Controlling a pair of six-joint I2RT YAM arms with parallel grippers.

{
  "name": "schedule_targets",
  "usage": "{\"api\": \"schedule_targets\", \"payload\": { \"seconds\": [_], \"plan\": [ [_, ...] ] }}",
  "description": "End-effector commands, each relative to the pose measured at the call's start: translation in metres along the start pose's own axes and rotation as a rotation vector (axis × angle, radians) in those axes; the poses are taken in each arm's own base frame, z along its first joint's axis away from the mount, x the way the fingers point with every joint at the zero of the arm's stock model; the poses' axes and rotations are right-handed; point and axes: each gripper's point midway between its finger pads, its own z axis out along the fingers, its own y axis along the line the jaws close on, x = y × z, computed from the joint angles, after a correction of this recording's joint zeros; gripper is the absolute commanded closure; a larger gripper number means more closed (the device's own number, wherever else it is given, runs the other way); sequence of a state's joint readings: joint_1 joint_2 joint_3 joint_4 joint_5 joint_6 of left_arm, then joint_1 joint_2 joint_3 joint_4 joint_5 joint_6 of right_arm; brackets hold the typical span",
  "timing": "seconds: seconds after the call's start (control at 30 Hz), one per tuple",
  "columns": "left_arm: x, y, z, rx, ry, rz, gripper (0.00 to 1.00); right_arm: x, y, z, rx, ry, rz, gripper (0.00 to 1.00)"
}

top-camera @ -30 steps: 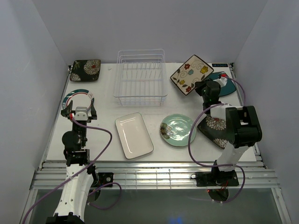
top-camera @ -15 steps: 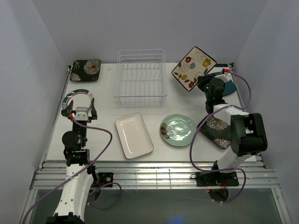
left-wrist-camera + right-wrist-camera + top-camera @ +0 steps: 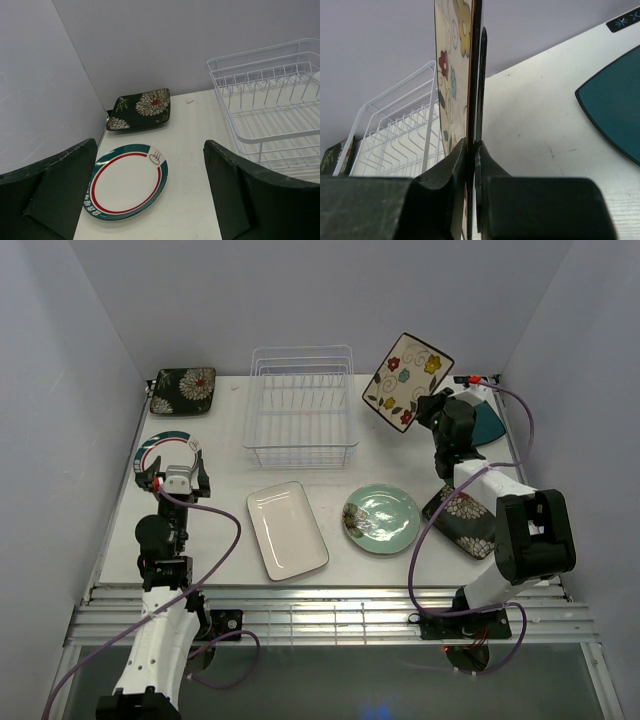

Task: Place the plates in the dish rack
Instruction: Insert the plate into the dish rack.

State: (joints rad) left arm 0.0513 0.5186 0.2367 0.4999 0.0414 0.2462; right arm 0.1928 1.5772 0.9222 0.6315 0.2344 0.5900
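Enclosing the white table (image 3: 226, 443) stand seemingly lilac walls (image 3: 300, 300).

Cream floral plate (image 3: 409, 381) upright, right of dish rack (image 3: 300, 448)

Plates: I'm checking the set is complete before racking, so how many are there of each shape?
Square: 4 (far-left dark floral plate, right-side dark floral plate, cream floral plate, teal plate)
Round: 2 (mint-green plate, green-rimmed white plate)
Rectangular: 1 (white rectangular plate)
Total: 7
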Motion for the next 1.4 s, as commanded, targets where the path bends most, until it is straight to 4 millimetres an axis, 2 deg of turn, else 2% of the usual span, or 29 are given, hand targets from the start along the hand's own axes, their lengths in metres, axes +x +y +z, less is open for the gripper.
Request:
{"api": "schedule_targets", "payload": {
  "seconds": [0.0, 0.03, 0.1, 0.13, 0.4, 0.43, 0.5, 0.53, 0.57, 0.6, 0.63, 0.7, 0.73, 0.77, 0.83, 0.87, 0.93, 0.97, 1.0, 1.03, 1.07, 1.1, 1.17, 1.2, 1.23, 1.3, 1.37],
  "plan": [
    [-0.006, 0.001, 0.001, 0.003, -0.004, -0.002, 0.02, -0.153, 0.103, -0.033, -0.266, -0.426, 0.078, 0.92],
    [-0.005, 0.001, 0.002, 0.004, -0.001, -0.005, 0.02, -0.163, 0.110, -0.035, -0.268, -0.443, 0.084, 0.92],
    [-0.005, 0.000, 0.002, 0.011, 0.002, -0.007, 0.02, -0.169, 0.112, -0.035, -0.239, -0.444, 0.069, 0.92],
    [-0.004, -0.001, 0.003, 0.012, 0.005, -0.007, 0.02, -0.177, 0.118, -0.037, -0.242, -0.456, 0.066, 0.92],
    [-0.004, -0.005, 0.006, 0.039, 0.022, -0.022, 0.02, -0.186, 0.120, -0.044, -0.219, -0.474, 0.046, 0.92],
    [-0.008, -0.019, 0.007, 0.122, 0.010, -0.026, 0.02, -0.186, 0.120, -0.045, -0.216, -0.474, 0.043, 0.92],
    [-0.003, -0.045, 0.008, 0.265, 0.042, -0.051, 0.02, -0.188, 0.119, -0.045, -0.206, -0.474, 0.040, 0.92],
    [-0.015, -0.054, 0.012, 0.333, 0.025, -0.066, 0.02, -0.189, 0.120, -0.046, -0.207, -0.473, 0.040, 0.92],
    [-0.022, -0.070, 0.012, 0.430, 0.017, -0.096, 0.02, -0.189, 0.120, -0.046, -0.208, -0.471, 0.038, 0.92],
    [-0.026, -0.077, 0.016, 0.464, 0.029, -0.153, 0.02, -0.192, 0.123, -0.048, -0.218, -0.474, 0.038, 0.92],
    [-0.033, -0.083, 0.030, 0.508, 0.045, -0.187, 0.02, -0.192, 0.125, -0.049, -0.225, -0.472, 0.040, 0.92],
    [-0.041, -0.105, 0.043, 0.622, 0.088, -0.261, 0.02, -0.195, 0.128, -0.050, -0.238, -0.471, 0.042, 0.92],
    [-0.014, -0.127, 0.050, 0.692, 0.216, -0.312, 0.02, -0.196, 0.129, -0.051, -0.241, -0.471, 0.045, 0.92],
    [-0.042, -0.141, 0.069, 0.732, 0.189, -0.308, 0.02, -0.196, 0.130, -0.051, -0.244, -0.469, 0.048, 0.92],
    [-0.036, -0.163, 0.084, 0.787, 0.270, -0.317, 0.02, -0.198, 0.134, -0.053, -0.261, -0.469, 0.050, 0.92],
    [-0.033, -0.183, 0.100, 0.831, 0.300, -0.329, 0.02, -0.199, 0.136, -0.054, -0.266, -0.469, 0.055, 0.92],
    [-0.026, -0.204, 0.111, 0.885, 0.352, -0.382, 0.02, -0.200, 0.140, -0.053, -0.278, -0.462, 0.057, 0.92],
    [0.000, -0.225, 0.113, 0.931, 0.431, -0.409, 0.07, -0.200, 0.141, -0.053, -0.279, -0.460, 0.061, 0.92],
    [-0.011, -0.233, 0.126, 0.962, 0.417, -0.421, 0.12, -0.202, 0.143, -0.054, -0.284, -0.464, 0.063, 0.92],
    [-0.001, -0.245, 0.127, 0.979, 0.482, -0.452, 0.18, -0.205, 0.146, -0.055, -0.291, -0.470, 0.063, 0.92],
    [0.026, -0.267, 0.125, 1.012, 0.569, -0.465, 0.30, -0.206, 0.147, -0.055, -0.293, -0.471, 0.064, 0.92],
    [0.017, -0.274, 0.139, 1.019, 0.551, -0.456, 0.40, -0.207, 0.150, -0.056, -0.297, -0.473, 0.068, 0.92],
    [0.029, -0.291, 0.141, 1.036, 0.601, -0.452, 0.55, -0.212, 0.154, -0.057, -0.305, -0.480, 0.068, 0.92],
    [0.044, -0.299, 0.143, 1.036, 0.632, -0.455, 0.60, -0.213, 0.157, -0.058, -0.314, -0.480, 0.072, 0.92],
    [0.037, -0.301, 0.152, 1.036, 0.611, -0.452, 0.64, -0.212, 0.159, -0.059, -0.321, -0.478, 0.077, 0.92],
    [0.036, -0.307, 0.158, 1.046, 0.606, -0.460, 0.72, -0.214, 0.163, -0.059, -0.330, -0.479, 0.081, 0.92],
    [0.031, -0.316, 0.165, 1.072, 0.591, -0.474, 0.73, -0.213, 0.167, -0.059, -0.343, -0.476, 0.088, 0.92]
  ]
}}
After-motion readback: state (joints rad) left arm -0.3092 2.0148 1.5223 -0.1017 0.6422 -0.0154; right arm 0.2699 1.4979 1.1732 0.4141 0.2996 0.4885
